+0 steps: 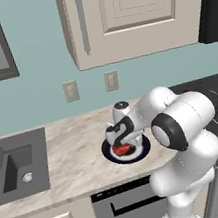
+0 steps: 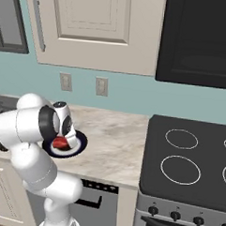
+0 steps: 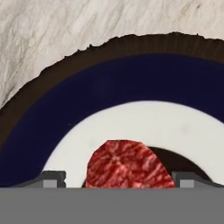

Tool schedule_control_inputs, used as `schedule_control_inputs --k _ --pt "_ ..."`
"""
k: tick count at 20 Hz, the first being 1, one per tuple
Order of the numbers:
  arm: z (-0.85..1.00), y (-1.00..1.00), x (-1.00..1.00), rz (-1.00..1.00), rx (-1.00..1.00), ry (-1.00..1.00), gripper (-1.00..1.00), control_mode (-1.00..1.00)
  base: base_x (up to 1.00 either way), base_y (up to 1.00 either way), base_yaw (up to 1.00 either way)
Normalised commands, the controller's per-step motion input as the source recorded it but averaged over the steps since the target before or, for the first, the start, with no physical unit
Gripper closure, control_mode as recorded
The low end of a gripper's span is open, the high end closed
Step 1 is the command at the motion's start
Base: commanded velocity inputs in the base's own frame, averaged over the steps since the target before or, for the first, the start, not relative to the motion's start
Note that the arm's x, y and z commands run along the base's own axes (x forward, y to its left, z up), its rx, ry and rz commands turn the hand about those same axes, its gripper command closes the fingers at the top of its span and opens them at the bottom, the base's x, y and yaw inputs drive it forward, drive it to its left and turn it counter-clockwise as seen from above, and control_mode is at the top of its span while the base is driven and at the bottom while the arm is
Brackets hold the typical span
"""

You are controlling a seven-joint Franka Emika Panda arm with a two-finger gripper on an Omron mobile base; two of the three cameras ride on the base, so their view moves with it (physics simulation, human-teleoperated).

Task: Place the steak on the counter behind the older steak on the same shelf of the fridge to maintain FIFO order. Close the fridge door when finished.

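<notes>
Kitchen, beige marbled desk point(image 1: 78, 152) between sink point(image 1: 12, 168) and black stovetop point(image 2: 187, 161). The steak point(image 3: 129, 165) lies on a blue-rimmed white plate point(image 3: 131, 83) near the desk's front edge. Step in hand, as judged: grasping the steak. Best to keep it centred between both fingertips point(image 3: 53, 179) and close low on the meat, not the plate. Pincer point(image 1: 121, 142) stands wide, straddling the steak; no grip yet, contact unclear.

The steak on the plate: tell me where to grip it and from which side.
Grip the steak across its two opposite edges, coming straight down from above. It lies flat on the dark centre of the plate, and the tool is above it, tips either side.
</notes>
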Motion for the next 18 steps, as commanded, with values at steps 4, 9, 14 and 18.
schedule_control_inputs --k 4,9,14,18 --pt "-0.11 0.01 -0.03 0.01 0.0 0.0 1.0 -1.0 0.0 0.0 0.0" --pt "0.02 -0.01 -0.16 -0.02 0.02 -0.05 1.0 -1.0 0.0 0.0 0.0" --pt "0.78 -0.07 -0.47 -0.14 0.0 -0.13 1.0 -1.0 0.0 0.0 0.0" --pt "1.0 -0.1 -0.51 -0.25 0.0 -0.2 1.0 -1.0 0.0 0.0 0.0"
